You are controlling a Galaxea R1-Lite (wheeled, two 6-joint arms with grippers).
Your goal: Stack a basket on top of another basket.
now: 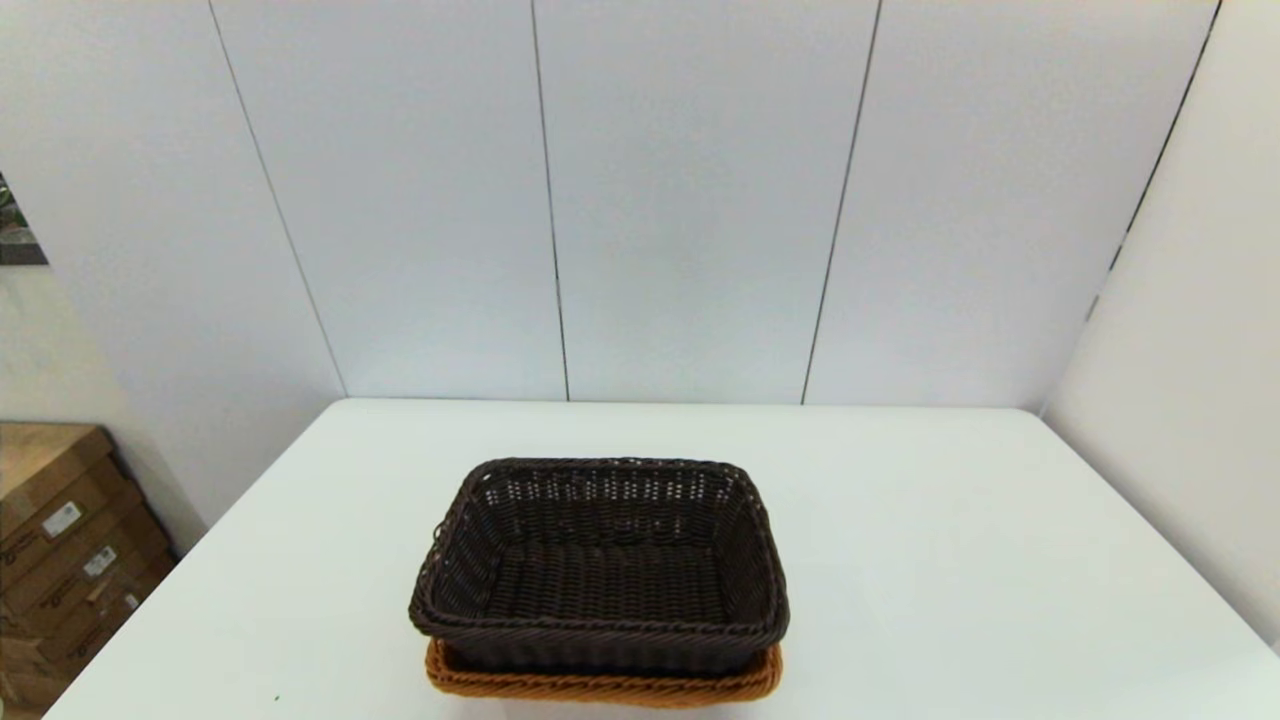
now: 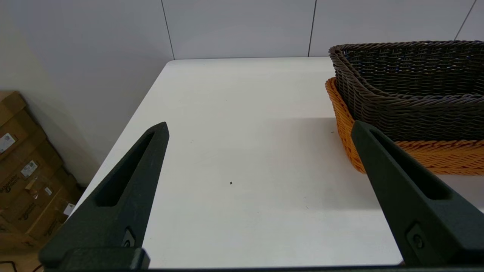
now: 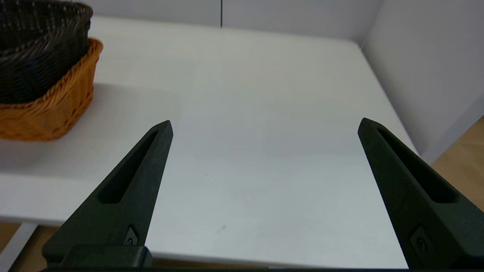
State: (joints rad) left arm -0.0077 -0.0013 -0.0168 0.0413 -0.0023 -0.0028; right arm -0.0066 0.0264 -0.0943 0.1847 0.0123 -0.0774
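The dark brown woven basket [image 1: 600, 565] sits nested inside the orange-tan woven basket [image 1: 600, 688], whose rim shows below it near the table's front edge. In the left wrist view the dark basket [image 2: 412, 87] rests in the orange one [image 2: 435, 155]; my left gripper [image 2: 261, 128] is open, over bare table to the left of the stack. The right wrist view shows the dark basket [image 3: 38, 49] in the orange one [image 3: 53, 109], with my right gripper [image 3: 264, 126] open and empty, off to the stack's right near the front edge. Neither arm shows in the head view.
The white table [image 1: 950, 560] meets a panelled wall at the back and a side wall on the right. Cardboard boxes [image 1: 60, 540] stand on the floor beyond the table's left edge.
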